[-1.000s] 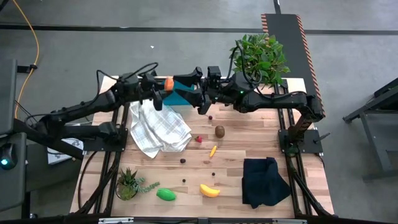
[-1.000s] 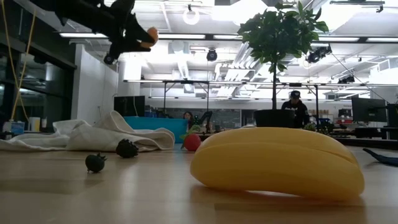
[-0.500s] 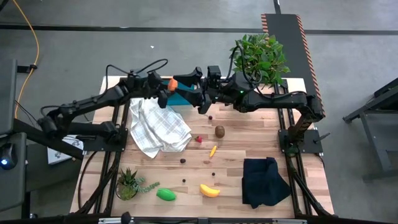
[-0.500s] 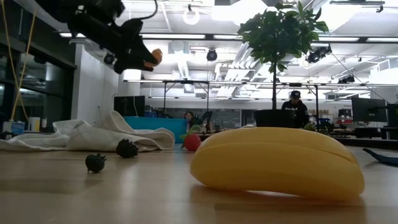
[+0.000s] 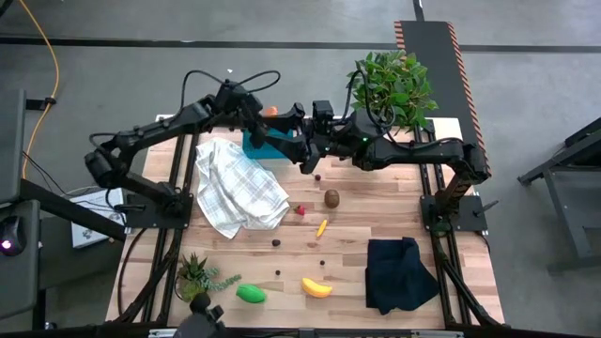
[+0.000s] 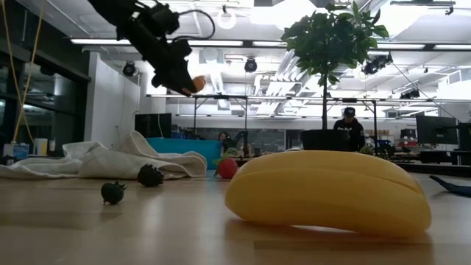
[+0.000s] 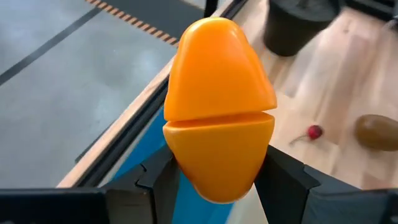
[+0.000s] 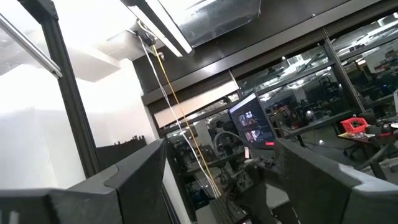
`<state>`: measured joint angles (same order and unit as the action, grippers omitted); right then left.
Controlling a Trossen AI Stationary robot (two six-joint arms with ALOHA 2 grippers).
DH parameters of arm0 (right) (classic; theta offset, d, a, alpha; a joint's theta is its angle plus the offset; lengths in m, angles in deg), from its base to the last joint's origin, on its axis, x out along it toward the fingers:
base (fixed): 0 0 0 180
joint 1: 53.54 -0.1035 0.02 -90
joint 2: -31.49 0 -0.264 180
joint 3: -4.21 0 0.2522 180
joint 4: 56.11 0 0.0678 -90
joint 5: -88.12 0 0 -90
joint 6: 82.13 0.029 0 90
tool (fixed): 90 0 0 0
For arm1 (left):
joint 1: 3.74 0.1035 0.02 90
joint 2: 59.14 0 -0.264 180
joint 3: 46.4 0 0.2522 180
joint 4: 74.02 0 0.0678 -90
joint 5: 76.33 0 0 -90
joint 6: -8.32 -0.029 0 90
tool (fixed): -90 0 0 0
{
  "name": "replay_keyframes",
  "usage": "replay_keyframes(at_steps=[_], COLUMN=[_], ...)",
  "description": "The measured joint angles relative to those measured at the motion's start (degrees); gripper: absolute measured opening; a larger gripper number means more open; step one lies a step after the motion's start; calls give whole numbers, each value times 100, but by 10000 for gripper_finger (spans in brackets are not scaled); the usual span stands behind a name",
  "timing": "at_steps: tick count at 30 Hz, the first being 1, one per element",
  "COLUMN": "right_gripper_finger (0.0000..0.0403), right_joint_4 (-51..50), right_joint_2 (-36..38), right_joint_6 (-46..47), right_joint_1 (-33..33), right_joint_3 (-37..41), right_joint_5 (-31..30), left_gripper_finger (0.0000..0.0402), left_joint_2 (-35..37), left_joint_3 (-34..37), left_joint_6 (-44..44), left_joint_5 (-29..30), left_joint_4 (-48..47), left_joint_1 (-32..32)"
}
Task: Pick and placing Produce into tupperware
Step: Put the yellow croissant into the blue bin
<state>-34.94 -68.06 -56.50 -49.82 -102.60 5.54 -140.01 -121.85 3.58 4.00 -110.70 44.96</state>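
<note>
Pale wood planks are making up the table (image 5: 376,235) under me, with a checked white cloth (image 5: 239,191) lying rumpled toward its left side and a black cloth (image 5: 399,272) near the right front. The teal tupperware (image 5: 266,145) is sitting at the back edge, just beside the white cloth. I am holding my right gripper (image 5: 293,122) over it, and those fingers are apart. My left gripper (image 5: 260,114) is hanging above the tupperware's back edge, clamping an orange carrot piece (image 7: 217,137) by its cut lower half; its long axis is running straight out from my fingers (image 7: 283,180), rounded tip pointing away. On the bare wood the banana (image 5: 316,287), green oval (image 5: 250,294), kiwi (image 5: 331,197) and strawberry (image 5: 300,209) are lying well apart. I am reading no writing anywhere.
</note>
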Motion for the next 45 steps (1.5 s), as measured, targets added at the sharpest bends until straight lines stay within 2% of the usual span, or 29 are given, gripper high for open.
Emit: replay_keyframes(at_steps=[9, 20, 33, 45], right_gripper_finger=[289, 289, 289, 289], right_joint_4=[2, 2, 2, -46], right_joint_2=[-2, -2, -4, -4], right_joint_6=[11, 48, 145, 142], right_joint_1=[-50, -50, -48, -46], right_joint_3=[0, 0, 0, 0], right_joint_5=[13, 17, 139, 144], left_gripper_finger=[175, 175, 175, 175], left_joint_2=[-614, -1209, -1548, -1555], left_joint_3=[-131, -131, -131, -129], left_joint_6=[-128, -156, -370, -452], left_joint_5=[-91, -15, 23, 28], left_joint_4=[-438, -731, -992, -1060], left_joint_1=[395, 379, 379, 379])
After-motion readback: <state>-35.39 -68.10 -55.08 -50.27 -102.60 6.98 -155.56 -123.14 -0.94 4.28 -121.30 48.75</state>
